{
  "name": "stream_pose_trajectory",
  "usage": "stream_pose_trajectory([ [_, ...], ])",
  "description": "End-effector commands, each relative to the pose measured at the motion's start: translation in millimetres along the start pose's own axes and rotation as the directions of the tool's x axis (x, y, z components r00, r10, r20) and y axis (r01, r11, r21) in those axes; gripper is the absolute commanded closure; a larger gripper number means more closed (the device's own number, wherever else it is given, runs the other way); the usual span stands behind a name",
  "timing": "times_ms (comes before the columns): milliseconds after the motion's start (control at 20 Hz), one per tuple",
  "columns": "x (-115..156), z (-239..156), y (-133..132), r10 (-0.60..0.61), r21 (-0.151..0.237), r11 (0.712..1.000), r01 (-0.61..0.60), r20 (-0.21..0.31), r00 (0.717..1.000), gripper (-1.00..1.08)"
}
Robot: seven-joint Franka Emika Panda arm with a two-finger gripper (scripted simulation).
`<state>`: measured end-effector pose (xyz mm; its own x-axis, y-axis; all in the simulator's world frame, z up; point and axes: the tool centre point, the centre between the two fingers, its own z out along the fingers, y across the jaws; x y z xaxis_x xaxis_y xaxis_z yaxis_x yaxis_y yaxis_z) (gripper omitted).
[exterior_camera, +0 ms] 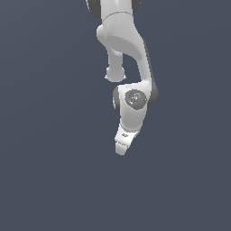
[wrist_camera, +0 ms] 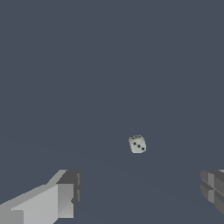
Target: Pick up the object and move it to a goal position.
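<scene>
Pincer [wrist_camera: 140, 192] spread wide above the surface, fingers apart so the small dice-like object [wrist_camera: 137, 144] lies ahead for grasping.

The object [wrist_camera: 137, 144], a small pale die with dark pips, lies alone on the dark surface.

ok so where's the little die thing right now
The die shows only in the wrist view, lying on the plain grey surface ahead of the open gripper, between its two fingers' lines; the exterior view doesn't show it.

No legible text or numbers anywhere; only dark pips on the pale die-like object [wrist_camera: 137, 144].
</scene>
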<state>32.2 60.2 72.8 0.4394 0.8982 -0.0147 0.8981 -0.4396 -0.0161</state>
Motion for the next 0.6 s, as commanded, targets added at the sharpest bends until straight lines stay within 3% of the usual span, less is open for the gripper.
stream_pose_trajectory([
  [0,2.4,3.7,2.5,-0.066,-0.005,0.998,0.066,-0.003,0.998,-0.92],
  [550,8.2,12.9,8.3,-0.222,-0.018,0.975,0.222,-0.01,0.975,-0.92],
])
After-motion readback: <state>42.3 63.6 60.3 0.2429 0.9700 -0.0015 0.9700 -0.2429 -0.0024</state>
